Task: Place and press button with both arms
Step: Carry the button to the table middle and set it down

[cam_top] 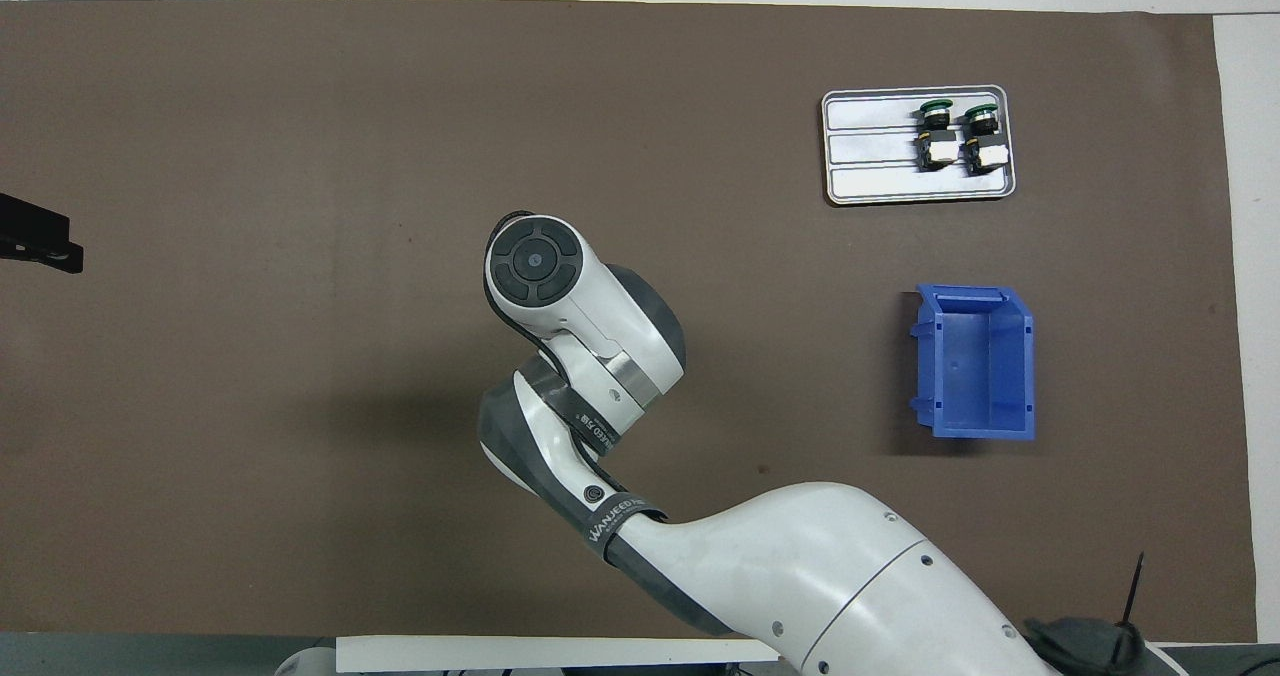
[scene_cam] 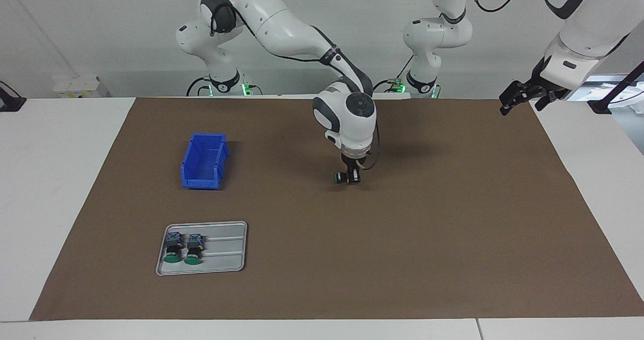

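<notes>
In the facing view my right gripper point(scene_cam: 350, 178) points straight down over the middle of the brown mat point(scene_cam: 453, 219) and is shut on a button point(scene_cam: 336, 177). The button lies sideways in the fingers, green cap toward the right arm's end, just above or on the mat; I cannot tell which. In the overhead view the right wrist point(cam_top: 560, 301) hides both gripper and button. My left gripper point(scene_cam: 523, 96) hangs open and raised over the mat's edge at the left arm's end, where that arm waits; its tip point(cam_top: 40, 241) shows in the overhead view.
A grey tray point(scene_cam: 226, 249) point(cam_top: 870, 146) holding two more green-capped buttons point(scene_cam: 182, 249) point(cam_top: 955, 136) lies toward the right arm's end. A blue bin point(scene_cam: 204, 160) point(cam_top: 975, 361) stands nearer to the robots than the tray.
</notes>
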